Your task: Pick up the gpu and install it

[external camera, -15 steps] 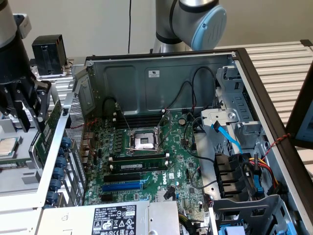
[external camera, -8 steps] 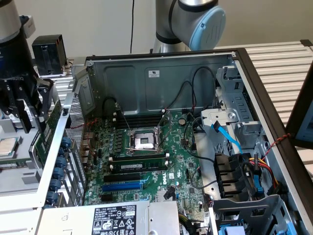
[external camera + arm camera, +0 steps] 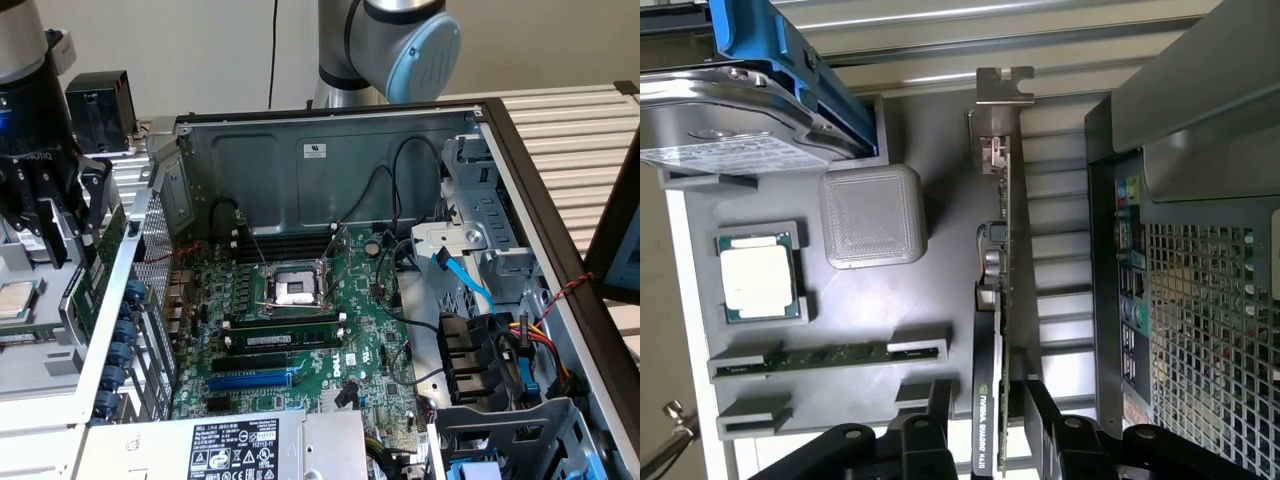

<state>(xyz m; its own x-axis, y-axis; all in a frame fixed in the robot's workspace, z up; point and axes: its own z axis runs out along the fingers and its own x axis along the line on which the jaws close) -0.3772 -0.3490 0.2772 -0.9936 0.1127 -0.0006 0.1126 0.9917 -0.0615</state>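
Standing edge-on between the jaws, the gpu [image 3: 992, 300], jaws spread at either face, not clamped.

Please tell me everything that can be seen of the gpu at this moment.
The gpu stands on its edge, seen edge-on in the wrist view: a thin green card with a black shroud bearing white lettering on one face and a silver metal bracket at its far end. It stands in the grey parts tray, just outside the computer case. The gripper straddles its near end, one black finger on each side; whether they press it cannot be told.
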